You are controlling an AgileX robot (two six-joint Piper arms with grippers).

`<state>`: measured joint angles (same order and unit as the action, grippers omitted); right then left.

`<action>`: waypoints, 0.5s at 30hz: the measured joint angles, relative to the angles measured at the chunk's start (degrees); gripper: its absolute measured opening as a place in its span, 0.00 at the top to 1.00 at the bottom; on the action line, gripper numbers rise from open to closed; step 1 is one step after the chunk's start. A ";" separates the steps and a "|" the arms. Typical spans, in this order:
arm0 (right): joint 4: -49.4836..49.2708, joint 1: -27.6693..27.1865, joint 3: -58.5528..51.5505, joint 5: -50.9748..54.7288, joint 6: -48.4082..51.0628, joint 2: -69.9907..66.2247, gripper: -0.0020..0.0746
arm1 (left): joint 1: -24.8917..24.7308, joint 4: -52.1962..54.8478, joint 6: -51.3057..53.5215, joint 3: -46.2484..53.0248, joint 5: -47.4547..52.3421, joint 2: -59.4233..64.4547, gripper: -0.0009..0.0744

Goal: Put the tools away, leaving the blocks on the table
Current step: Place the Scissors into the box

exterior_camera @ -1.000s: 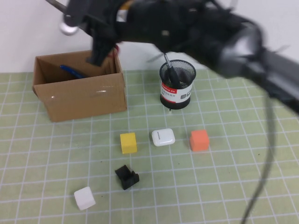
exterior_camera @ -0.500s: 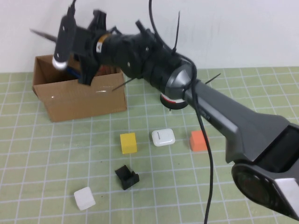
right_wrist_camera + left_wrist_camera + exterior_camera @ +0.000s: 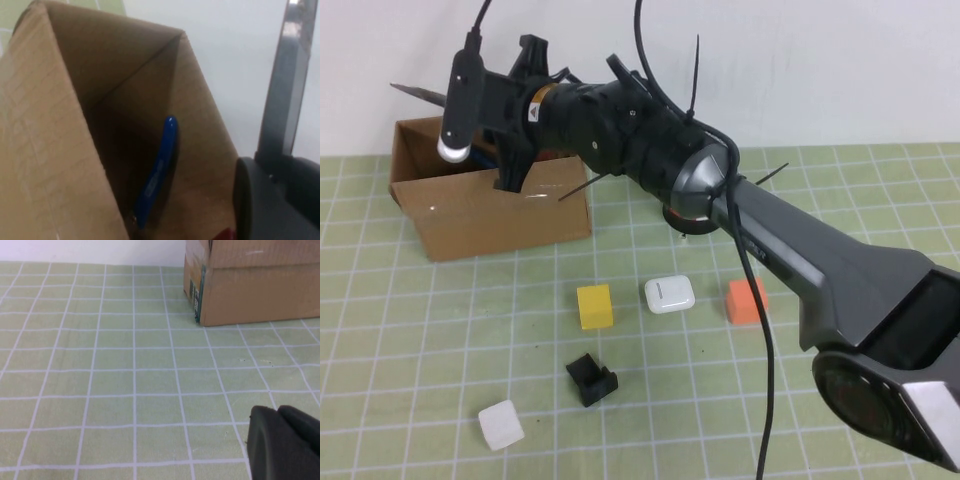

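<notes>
The right arm reaches across the pale green gridded table (image 3: 420,330) and its right gripper (image 3: 510,165) hangs over the open brown cardboard box (image 3: 490,210) at the far left, its jaws pinching the red-handled scissors, whose long grey blade (image 3: 420,93) sticks out to the left above the box. In the right wrist view that blade (image 3: 290,75) rises straight from the dark fingers, a scrap of red (image 3: 226,235) shows at the edge, and the blue-handled pliers (image 3: 157,170) lie inside the box against its back wall. The black mesh pen pot (image 3: 695,215) stands right of the box, mostly hidden behind the arm; whether the screwdriver is in it cannot be told. The yellow cube (image 3: 594,306), the white rounded case (image 3: 669,294) and the orange cube (image 3: 744,300) sit in a row mid-table, apart from one another. Nearer, the small black angular piece (image 3: 592,379), then the white cube (image 3: 501,424). The left gripper (image 3: 282,445) hovers low over bare mat near a box corner; its jaws are shut on nothing
</notes>
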<state>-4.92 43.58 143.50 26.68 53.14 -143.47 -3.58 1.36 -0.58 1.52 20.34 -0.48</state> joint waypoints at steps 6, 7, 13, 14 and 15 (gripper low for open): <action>0.81 0.00 0.00 1.28 0.00 0.93 0.82 | 0.00 0.00 0.00 0.00 0.00 0.00 0.99; 0.81 0.00 0.00 1.28 0.00 1.20 0.72 | 0.00 0.00 0.00 0.00 0.00 0.00 0.99; 0.94 0.00 0.22 1.28 0.00 2.00 0.62 | 0.00 0.00 0.00 0.00 0.00 0.00 0.99; 0.94 0.00 0.22 1.28 0.00 2.00 0.60 | 0.00 0.00 0.00 0.00 0.00 0.00 0.99; 1.10 0.00 0.22 1.28 0.00 2.00 0.59 | 0.00 0.00 0.00 0.00 0.00 0.00 0.99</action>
<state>-3.82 43.58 143.72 27.96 53.14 -141.47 -3.58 1.36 -0.58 1.52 20.34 -0.48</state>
